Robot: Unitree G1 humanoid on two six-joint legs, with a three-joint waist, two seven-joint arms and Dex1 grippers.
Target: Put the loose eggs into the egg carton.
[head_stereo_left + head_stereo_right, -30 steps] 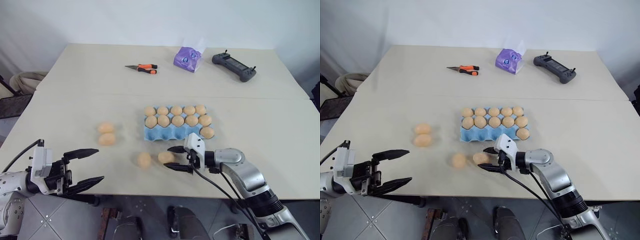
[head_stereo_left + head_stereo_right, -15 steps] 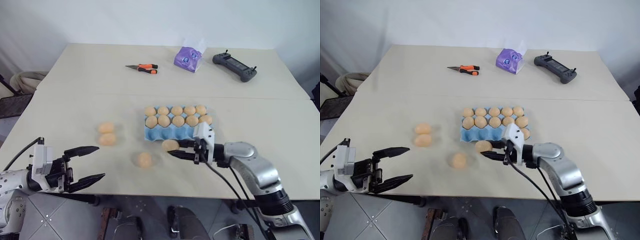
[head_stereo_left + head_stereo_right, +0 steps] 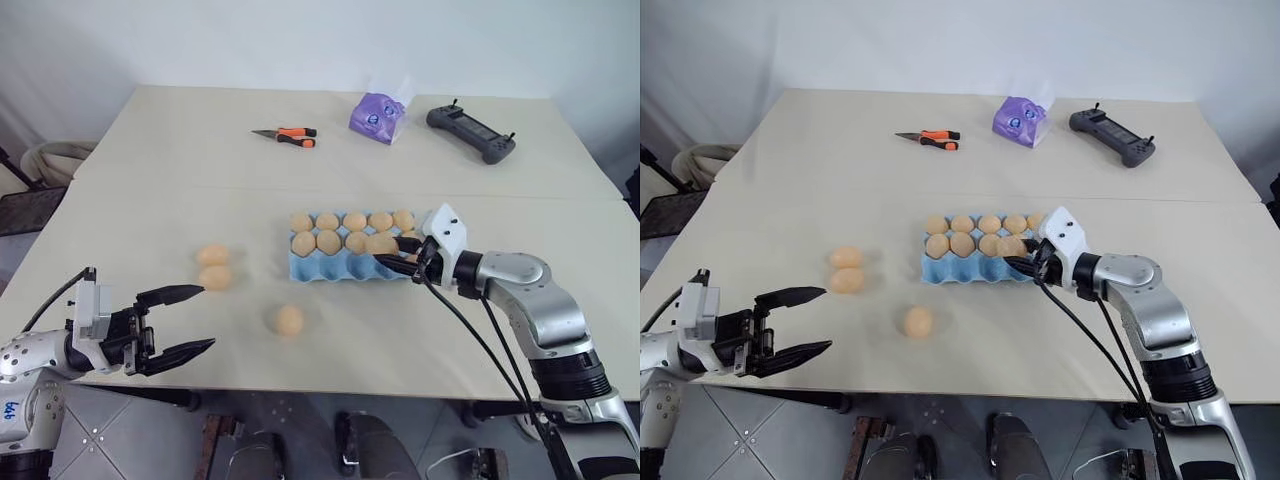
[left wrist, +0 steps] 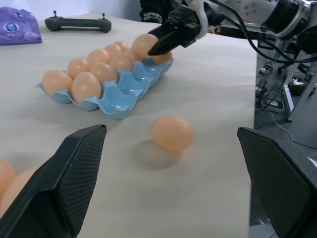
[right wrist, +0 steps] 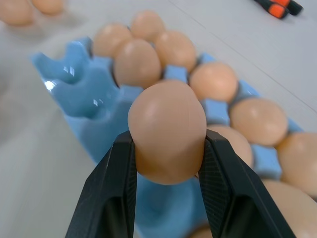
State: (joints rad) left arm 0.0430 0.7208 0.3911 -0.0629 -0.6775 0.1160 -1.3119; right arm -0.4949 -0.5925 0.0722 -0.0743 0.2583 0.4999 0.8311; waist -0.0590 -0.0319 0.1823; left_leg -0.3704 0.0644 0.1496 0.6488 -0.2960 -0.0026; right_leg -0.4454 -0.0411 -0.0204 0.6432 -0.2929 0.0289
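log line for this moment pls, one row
right claw: shut on egg, over egg carton | left claw: open, empty | loose eggs on table: single, pair

Your right gripper (image 3: 398, 252) and the egg (image 5: 167, 131) it is clamping are covering the egg carton's (image 3: 318, 270) right end, but in the right wrist view you are seeing that those cups are filled. In the left wrist view, two eggs (image 4: 11, 184) are being cut off at the edge.
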